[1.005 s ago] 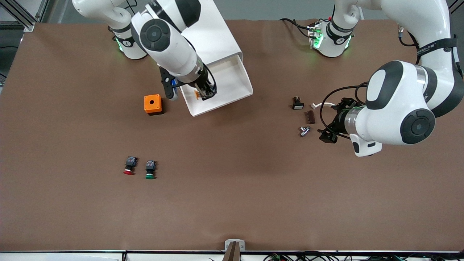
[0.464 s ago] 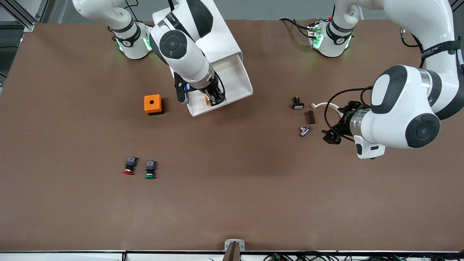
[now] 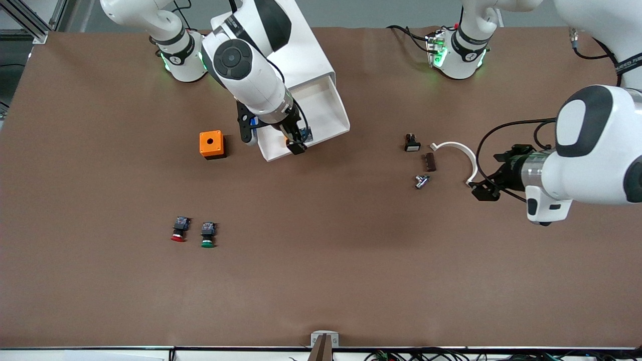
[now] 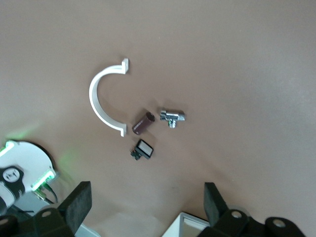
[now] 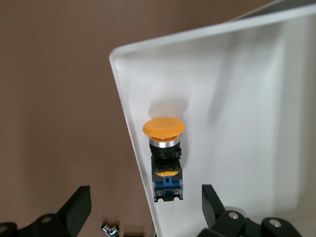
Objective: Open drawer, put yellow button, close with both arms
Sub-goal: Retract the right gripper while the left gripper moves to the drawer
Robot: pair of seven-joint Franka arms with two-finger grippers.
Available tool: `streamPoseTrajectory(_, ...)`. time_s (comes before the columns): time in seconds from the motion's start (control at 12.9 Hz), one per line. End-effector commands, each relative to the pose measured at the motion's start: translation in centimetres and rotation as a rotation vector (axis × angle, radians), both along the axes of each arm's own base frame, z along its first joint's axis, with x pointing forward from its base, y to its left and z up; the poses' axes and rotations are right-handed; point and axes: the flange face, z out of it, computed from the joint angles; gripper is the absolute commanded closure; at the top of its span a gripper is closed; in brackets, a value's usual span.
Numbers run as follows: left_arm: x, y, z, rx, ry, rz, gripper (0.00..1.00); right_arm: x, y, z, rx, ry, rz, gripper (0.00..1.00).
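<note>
While your right pincer is hanging released over the yellow button lying in the drawer, and your left pincer is waiting released over the table, closing too sharply is risking the button sliding.

We can make out only one patch of lettering: yellowish print on the black strap around the left arm's upper link, and its characters are too small for us to read. We find no legible label, brand, number or sign on the drawer, the yellow button or the table.
</note>
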Motion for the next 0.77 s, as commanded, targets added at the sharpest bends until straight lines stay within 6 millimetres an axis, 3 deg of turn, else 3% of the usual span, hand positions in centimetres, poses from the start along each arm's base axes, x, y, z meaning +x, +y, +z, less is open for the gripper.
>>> streamPoseTrajectory(0.0, 0.4, -0.9, 0.2, 0.036, -0.093, -0.178, 0.0, 3.0, -5.6, 4.7, 0.001, -0.002, 0.171, 0.0)
streamPoseTrajectory(0.23, 0.1, -4.6, -2.6, 0.024, -0.12, -0.27, 0.0, 7.7, -15.7, 8.5, 0.048, -0.007, 0.392, 0.0)
streamPoseTrajectory(0.46, -0.8, -8.8, -3.2, -0.014, -0.148, -0.334, 0.0, 10.5, -25.5, 9.4, 0.086, -0.057, 0.651, 0.0)
streamPoseTrajectory(0.7, -2.2, -15.5, -3.6, -0.076, -0.194, -0.433, 0.01, 11.5, -36.8, 9.4, 0.02, -0.049, 0.946, 0.0)
